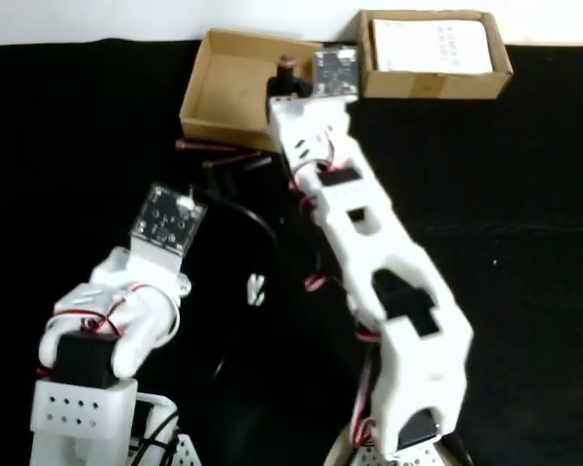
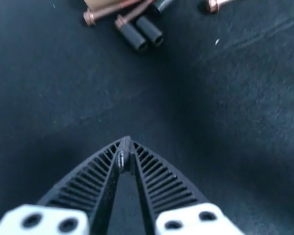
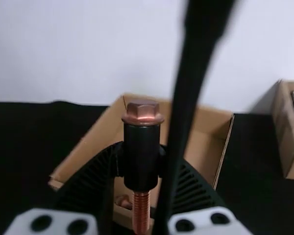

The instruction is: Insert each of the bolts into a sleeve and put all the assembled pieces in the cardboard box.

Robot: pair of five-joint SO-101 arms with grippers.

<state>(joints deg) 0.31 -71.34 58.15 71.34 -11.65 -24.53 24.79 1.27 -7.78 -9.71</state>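
Note:
My right gripper (image 3: 139,164) is shut on a black sleeve (image 3: 141,152) with a copper bolt (image 3: 143,113) through it, held upright. The threaded end sticks out below. In the high view this assembled piece (image 1: 287,70) hangs over the right part of the open cardboard box (image 1: 223,92). A copper glint (image 3: 122,200) lies inside the box (image 3: 206,129). My left gripper (image 2: 125,147) is shut on nothing, low over the black cloth. Ahead of it lie three black sleeves (image 2: 142,34) and loose copper bolts (image 2: 100,14). The same loose bolts (image 1: 209,147) lie just in front of the box.
A second cardboard box (image 1: 434,53) with a white sheet in it stands at the back right, beside the first one. A black cable (image 3: 193,83) crosses the right wrist view. The table is covered in black cloth, and a white wall stands behind it.

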